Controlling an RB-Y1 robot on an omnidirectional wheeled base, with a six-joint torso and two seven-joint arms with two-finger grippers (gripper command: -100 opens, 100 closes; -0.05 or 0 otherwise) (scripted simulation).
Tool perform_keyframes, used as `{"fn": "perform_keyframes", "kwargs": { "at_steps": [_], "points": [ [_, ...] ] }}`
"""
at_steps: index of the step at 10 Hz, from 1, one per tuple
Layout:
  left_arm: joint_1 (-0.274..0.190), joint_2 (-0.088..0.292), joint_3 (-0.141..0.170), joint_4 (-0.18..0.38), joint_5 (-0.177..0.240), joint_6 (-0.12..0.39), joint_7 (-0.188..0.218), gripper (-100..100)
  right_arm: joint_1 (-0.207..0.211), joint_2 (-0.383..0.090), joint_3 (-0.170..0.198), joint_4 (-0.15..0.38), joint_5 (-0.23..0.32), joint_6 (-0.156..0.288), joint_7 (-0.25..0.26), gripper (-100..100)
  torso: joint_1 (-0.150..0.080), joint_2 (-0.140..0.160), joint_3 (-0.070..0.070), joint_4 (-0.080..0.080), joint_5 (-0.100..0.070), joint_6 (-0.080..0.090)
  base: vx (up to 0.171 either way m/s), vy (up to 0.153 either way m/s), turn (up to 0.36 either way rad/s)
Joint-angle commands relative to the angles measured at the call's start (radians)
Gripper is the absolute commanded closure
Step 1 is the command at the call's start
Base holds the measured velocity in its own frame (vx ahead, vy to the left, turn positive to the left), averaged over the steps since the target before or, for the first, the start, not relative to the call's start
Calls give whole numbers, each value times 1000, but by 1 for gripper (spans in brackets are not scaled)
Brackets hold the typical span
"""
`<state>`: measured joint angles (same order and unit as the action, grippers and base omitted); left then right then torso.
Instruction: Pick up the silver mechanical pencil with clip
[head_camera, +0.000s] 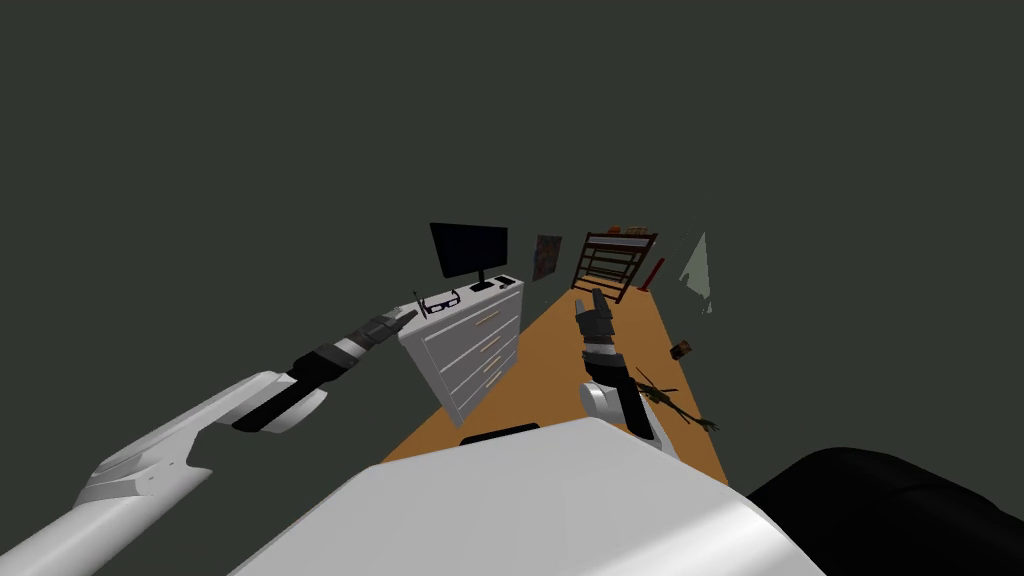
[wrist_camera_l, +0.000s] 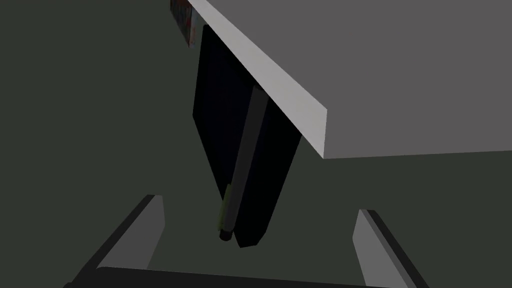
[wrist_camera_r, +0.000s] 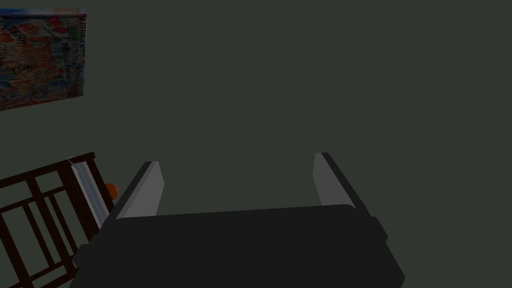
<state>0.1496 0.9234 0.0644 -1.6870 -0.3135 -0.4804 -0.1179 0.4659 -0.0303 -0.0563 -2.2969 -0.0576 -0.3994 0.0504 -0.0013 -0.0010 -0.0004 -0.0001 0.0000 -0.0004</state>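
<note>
On top of the white dresser (head_camera: 470, 345), at its near corner, the pencil (wrist_camera_l: 245, 160) is sticking up. It is looking thin and grey, with a greenish clip near one end. It is standing just beside the black glasses (head_camera: 443, 300), and the black monitor (head_camera: 470, 250) is sitting behind them. The left gripper (head_camera: 403, 317) is hanging close to that corner and pointing at the pencil. Its two fingers (wrist_camera_l: 155, 220) are spread wide and touching nothing, with the pencil showing between them, a little way ahead. The right gripper (wrist_camera_r: 237, 182) is hanging over the orange floor (head_camera: 560, 340), away from the dresser, with its fingers apart too, holding nothing.
</note>
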Motion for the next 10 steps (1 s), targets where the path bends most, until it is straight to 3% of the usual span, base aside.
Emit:
{"fn": "perform_keyframes", "kwargs": {
  "at_steps": [1, 5, 7, 8, 9, 10],
  "points": [
    [-14, 41, -9, 20, -9, 14, -14, -100, 0, 0, 0, 0, 0, 0, 0, 0, 0, 0, 0, 0, 0, 0, -40, -47, -104],
    [-54, 128, -39, 60, -27, 50, -42, -100, 0, 0, 0, 0, 0, 0, 0, 0, -1, 0, 0, 0, 0, 0, -32, -48, -64],
    [-57, 127, -40, 67, -27, 44, -44, -100, 0, 0, 0, 0, 0, 0, 0, 0, -1, -1, 0, 0, 0, 0, -11, -36, -25],
    [-58, 129, -40, 67, -27, 46, -45, 0, 0, 0, 0, 0, 0, 0, 0, 0, 0, -1, -1, 0, 0, -1, 0, 0, 0],
    [-58, 129, -40, 67, -27, 46, -45, -100, 0, 0, 0, 0, 0, 0, 0, 0, 1, -2, -1, 0, 0, -1, 0, 0, 0],
    [-58, 129, -40, 67, -27, 46, -45, 100, 0, 0, 0, 0, 0, 0, 0, 0, 2, -2, -1, 0, 1, -1, 0, 0, 0]
  ]
}}
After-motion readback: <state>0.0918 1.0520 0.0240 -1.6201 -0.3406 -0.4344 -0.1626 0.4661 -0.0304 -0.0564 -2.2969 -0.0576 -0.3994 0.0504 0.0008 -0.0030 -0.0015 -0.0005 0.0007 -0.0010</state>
